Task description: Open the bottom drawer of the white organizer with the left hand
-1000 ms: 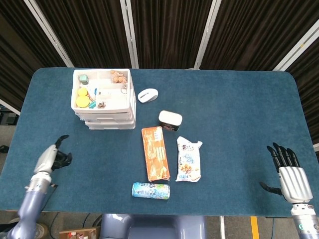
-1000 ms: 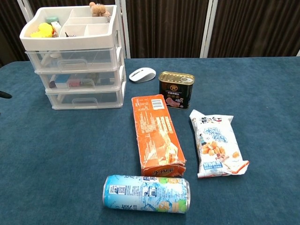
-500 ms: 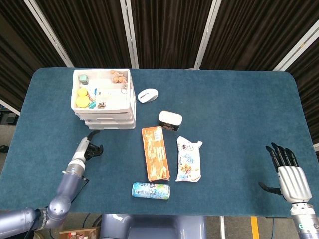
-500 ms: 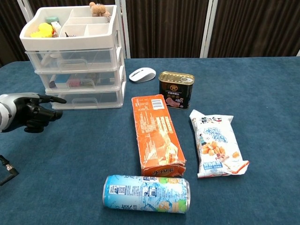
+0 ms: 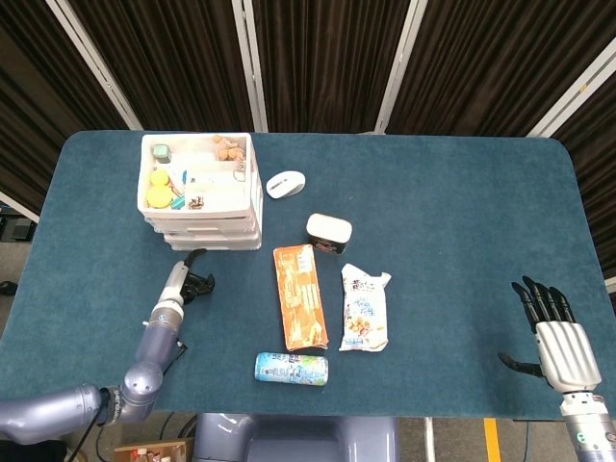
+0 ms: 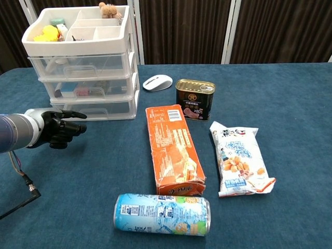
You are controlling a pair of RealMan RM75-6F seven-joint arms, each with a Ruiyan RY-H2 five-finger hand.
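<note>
The white organizer (image 5: 202, 197) (image 6: 83, 62) stands at the table's far left with three clear drawers, all closed. Its bottom drawer (image 6: 96, 109) (image 5: 214, 243) has a small handle on its front. My left hand (image 5: 188, 279) (image 6: 58, 127) hovers just in front of that drawer and slightly left of its handle. Most of its fingers are curled in, one finger points toward the drawer front, and it holds nothing and does not touch the drawer. My right hand (image 5: 556, 332) hovers over the near right of the table with fingers spread and nothing in it.
A white mouse (image 5: 286, 184) (image 6: 157, 82) lies right of the organizer. A meat tin (image 6: 194, 98), an orange box (image 6: 174, 148), a snack bag (image 6: 238, 158) and a lying drink can (image 6: 162, 213) fill the table's middle. A thin cable trails under my left forearm.
My left hand has travelled right and forward from the table's near-left edge to just in front of the bottom drawer. The right hand and the drawers are unchanged.
</note>
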